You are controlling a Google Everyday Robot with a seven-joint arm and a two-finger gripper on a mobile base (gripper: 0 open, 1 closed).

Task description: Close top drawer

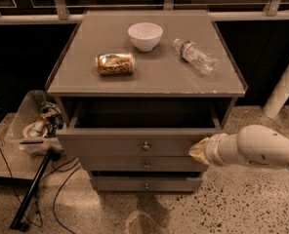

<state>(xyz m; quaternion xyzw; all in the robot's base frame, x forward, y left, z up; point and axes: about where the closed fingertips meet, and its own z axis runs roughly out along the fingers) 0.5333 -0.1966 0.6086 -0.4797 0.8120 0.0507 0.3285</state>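
The top drawer (110, 144) of the grey cabinet is pulled out part way, with a plain flat front and a small round metal knob (145, 145) at its centre. Its inside looks dark and I see nothing in it. My gripper (197, 152) comes in from the right on a white arm (261, 147). Its tan tip rests against the right end of the drawer front. Two shorter drawers with similar knobs (146, 165) sit below.
On the cabinet top (149, 77) lie a tipped can (115, 64), a white bowl (145, 35) and a plastic bottle (195, 55). A clear bin of clutter (34, 123) and a black pole with cables (32, 189) stand at the left. A white post (283, 84) stands at the right.
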